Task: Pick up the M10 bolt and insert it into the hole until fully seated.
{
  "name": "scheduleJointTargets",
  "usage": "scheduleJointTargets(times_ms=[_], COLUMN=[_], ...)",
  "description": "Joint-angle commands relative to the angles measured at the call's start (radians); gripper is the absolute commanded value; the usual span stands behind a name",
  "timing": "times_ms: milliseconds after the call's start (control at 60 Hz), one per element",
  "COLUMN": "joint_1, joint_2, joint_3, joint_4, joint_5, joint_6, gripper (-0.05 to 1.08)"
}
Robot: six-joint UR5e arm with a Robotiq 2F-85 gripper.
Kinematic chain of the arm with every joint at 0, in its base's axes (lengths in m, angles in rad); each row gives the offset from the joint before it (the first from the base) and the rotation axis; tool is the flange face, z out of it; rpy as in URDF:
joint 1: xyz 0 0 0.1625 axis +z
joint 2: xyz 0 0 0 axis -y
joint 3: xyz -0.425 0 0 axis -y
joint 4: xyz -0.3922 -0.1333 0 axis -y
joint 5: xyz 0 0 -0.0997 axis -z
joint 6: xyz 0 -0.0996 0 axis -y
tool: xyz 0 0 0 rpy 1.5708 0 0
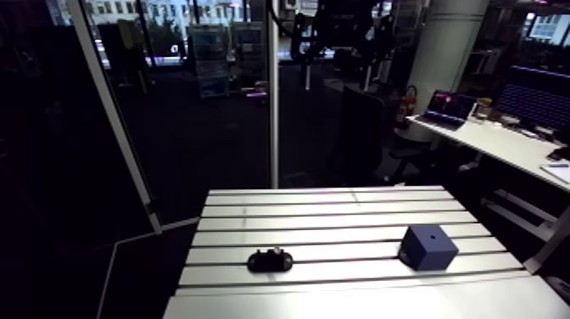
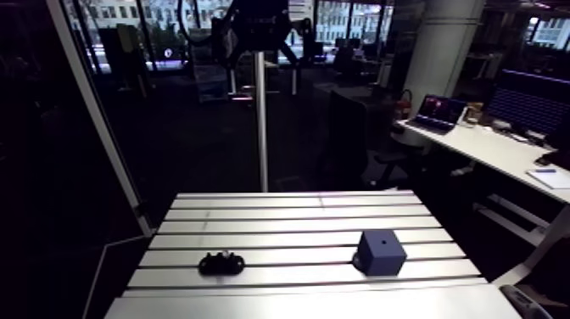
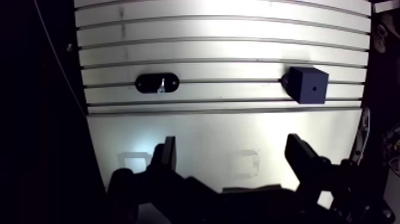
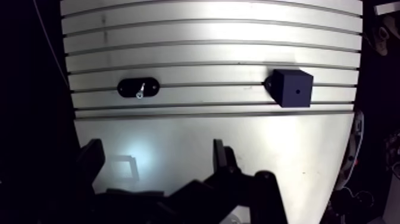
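The end effector (image 3: 232,152) is spread and empty over the counter (image 3: 208,128). Ahead sit a bolt (image 3: 161,86) in a black holder (image 3: 146,83) and, well apart, a holed cube (image 3: 306,85).

bolt (image 3: 161,86) too small, gripper (image 3: 232,150) base cut off

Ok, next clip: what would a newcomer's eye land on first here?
Two dark things stand out on the pale slotted table: a black oval holder with a small shiny bolt in it, and, well apart from it, a dark blue cube with a hole in its top face. In the wrist view the gripper hangs open and empty over bare table, short of both.
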Motion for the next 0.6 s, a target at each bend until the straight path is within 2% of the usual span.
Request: scheduleJointTargets(times_ms=[17,600], joint_1=[0.017,0.017], joint_2=[0.057,0.057], joint_3=[-0.035,-0.035], joint_4=[0.006,0.005], joint_5=[0.037,0.037], joint_6=[0.000,-0.002], gripper=[0.01,0.01])
